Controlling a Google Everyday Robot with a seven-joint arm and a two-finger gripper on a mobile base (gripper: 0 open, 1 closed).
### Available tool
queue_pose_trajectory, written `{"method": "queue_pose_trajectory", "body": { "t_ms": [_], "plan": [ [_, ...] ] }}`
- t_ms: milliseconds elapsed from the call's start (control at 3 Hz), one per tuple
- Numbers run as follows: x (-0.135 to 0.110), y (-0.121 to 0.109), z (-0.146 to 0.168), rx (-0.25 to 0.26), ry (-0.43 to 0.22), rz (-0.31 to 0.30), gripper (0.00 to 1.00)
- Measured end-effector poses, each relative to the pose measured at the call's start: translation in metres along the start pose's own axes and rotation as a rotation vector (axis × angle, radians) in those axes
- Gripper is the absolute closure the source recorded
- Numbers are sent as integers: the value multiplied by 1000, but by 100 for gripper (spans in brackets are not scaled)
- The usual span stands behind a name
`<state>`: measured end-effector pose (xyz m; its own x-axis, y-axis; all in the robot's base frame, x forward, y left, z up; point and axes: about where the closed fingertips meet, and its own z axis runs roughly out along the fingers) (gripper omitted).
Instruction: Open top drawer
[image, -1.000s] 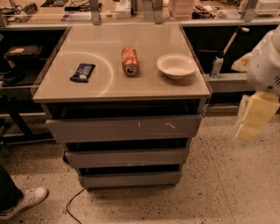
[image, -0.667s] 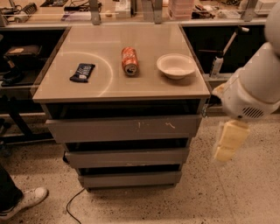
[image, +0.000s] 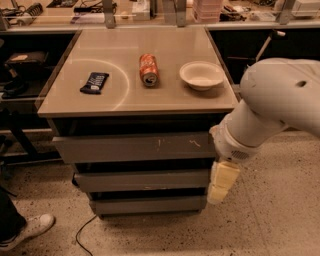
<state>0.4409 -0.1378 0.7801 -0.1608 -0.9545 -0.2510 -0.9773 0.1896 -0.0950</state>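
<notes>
The top drawer (image: 135, 147) is the wide grey flat front just under the cabinet's top, with pale scratches right of centre. It stands closed or nearly so, with a dark gap above it. My gripper (image: 221, 182) hangs on the white arm (image: 270, 110) at the cabinet's front right corner, level with the middle drawer front (image: 142, 180) and just right of it. Its pale fingers point down.
On the cabinet top (image: 125, 100) lie a dark snack packet (image: 94, 82), an orange can (image: 148, 69) on its side and a white bowl (image: 201, 75). A lower drawer front (image: 147, 205) sits below. A person's shod foot and a cable (image: 82, 230) are on the floor at left.
My arm has swung in from the right towards the cabinet. The gripper has moved left and now hangs at the front right corner. The drawers have not moved.
</notes>
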Motion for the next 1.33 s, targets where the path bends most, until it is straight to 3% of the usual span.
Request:
{"method": "queue_pose_trajectory", "body": {
  "t_ms": [667, 1333],
  "plan": [
    [-36, -17, 66, -28, -37, -74, 0],
    [-75, -49, 101, -13, -63, -153, 0]
  ]
}}
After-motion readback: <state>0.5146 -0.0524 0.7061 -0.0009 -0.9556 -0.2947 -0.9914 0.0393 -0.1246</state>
